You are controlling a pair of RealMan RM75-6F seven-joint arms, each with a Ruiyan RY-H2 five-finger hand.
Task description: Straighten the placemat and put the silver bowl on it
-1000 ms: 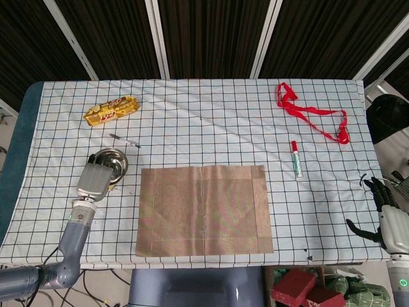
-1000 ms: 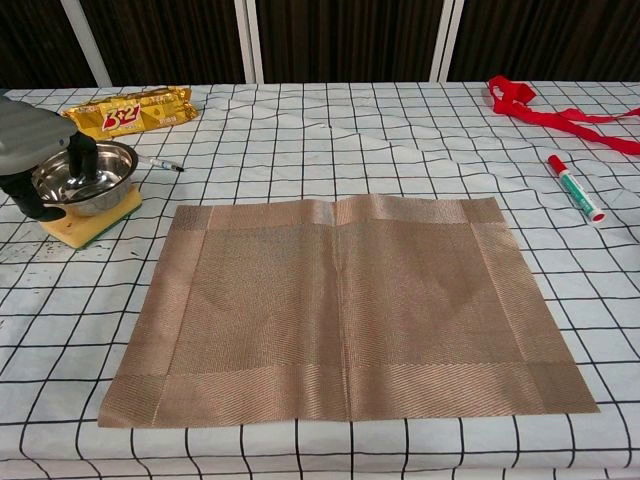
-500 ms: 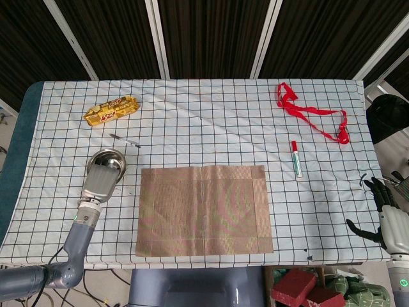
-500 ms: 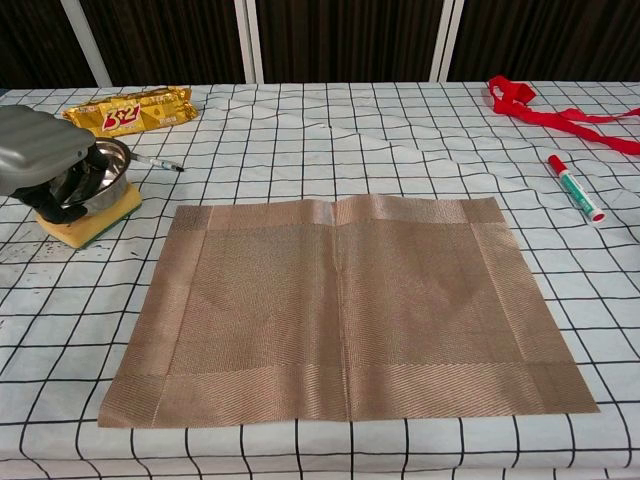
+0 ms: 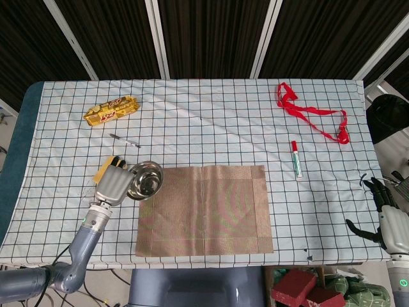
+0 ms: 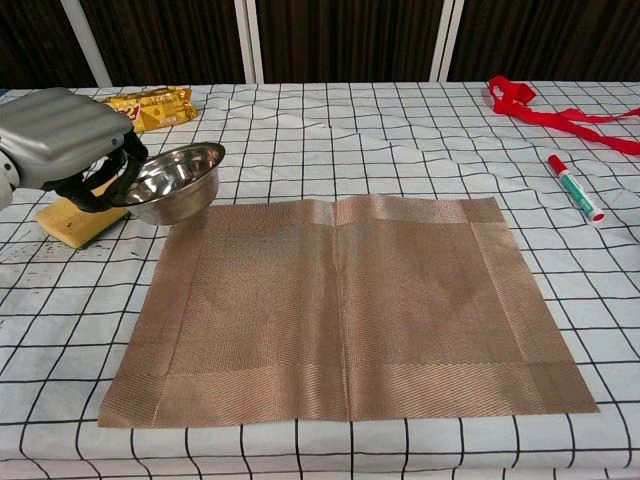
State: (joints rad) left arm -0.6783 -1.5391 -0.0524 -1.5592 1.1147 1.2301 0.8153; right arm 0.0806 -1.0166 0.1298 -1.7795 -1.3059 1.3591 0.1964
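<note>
Since the earlier frame, the silver bowl [image 5: 146, 181] had been lifted off the yellow sponge [image 6: 72, 221] and carried toward the placemat [image 5: 203, 210]. It hung at the mat's upper-left corner, its rim just over the mat's edge and clear of the cloth. The left hand [image 5: 113, 185] gripped it by the near rim, fingers [image 6: 112, 187] hooked over the lip and clamped on the wall. The right hand [image 5: 385, 214] was held well apart above the right table edge, fingers spread, holding nothing.

The bowl appeared thin, rigid steel: judged light but slick, best held at the rim as it was. Its mouth faced up, tilted slightly toward the fingers; being round, it had no long axis. The placemat lay flat and roughly square to the table, long axis running left to right, one faint crease near its middle.
</note>
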